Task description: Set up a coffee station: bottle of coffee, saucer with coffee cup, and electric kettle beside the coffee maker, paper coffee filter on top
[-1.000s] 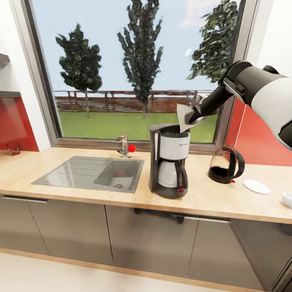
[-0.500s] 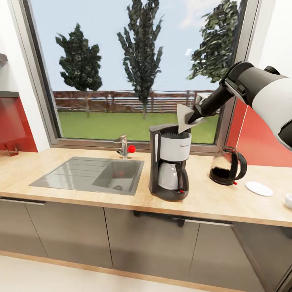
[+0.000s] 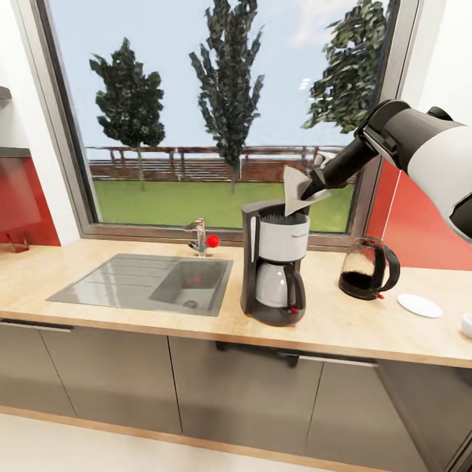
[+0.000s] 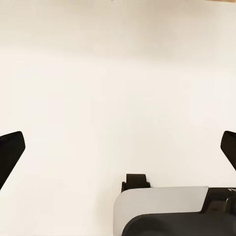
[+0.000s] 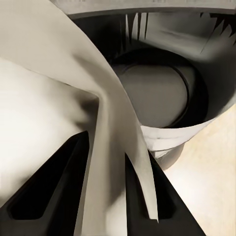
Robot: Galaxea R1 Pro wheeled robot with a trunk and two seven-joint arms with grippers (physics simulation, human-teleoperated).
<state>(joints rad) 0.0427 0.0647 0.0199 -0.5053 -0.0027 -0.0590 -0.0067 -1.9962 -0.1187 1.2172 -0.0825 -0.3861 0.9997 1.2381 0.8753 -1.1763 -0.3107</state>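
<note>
Presently the coffee maker [image 3: 274, 265] is seen on the kitchen countertop [image 3: 341, 321], right of the sink [image 3: 147, 280]. Above its open top, the paper coffee filter [image 3: 293, 189] is pinched by the right gripper [image 3: 308, 191]. If released off-centre, it could be tipped onto the counter. The left gripper [image 4: 118, 150] is spread, empty.

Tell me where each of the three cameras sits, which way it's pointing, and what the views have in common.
Head view: on the robot's head, facing the kitchen countertop and window; the right arm reaches in with the paper coffee filter.
Left wrist view: on the left arm, facing a plain pale surface; both fingertips spread wide.
Right wrist view: on the right arm, looking down into the coffee maker past the pinched filter.
Shared: head and right wrist views both show filter and coffee maker.
</note>
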